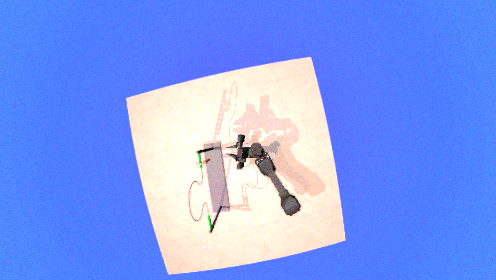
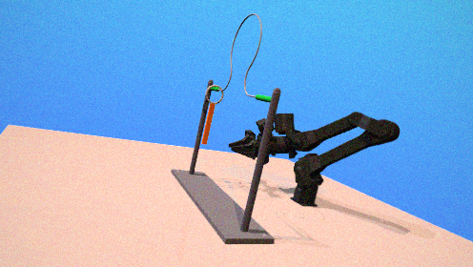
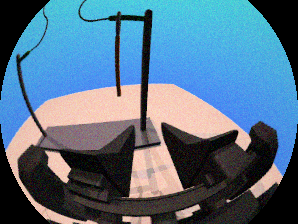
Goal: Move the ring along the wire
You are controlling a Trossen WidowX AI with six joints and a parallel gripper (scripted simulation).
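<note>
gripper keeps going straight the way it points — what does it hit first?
Probably the near post: in the wrist view it stands between the fingers of the gripper, with nothing before it. Depth is unclear; it might slip past toward the handle.

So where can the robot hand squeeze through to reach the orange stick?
Open air lies between the gripper and the orange handle, and between the near post and far post above the grey base plate. It is crowded at the far post's top, where the ring, green part and thin grey wire meet.
</note>
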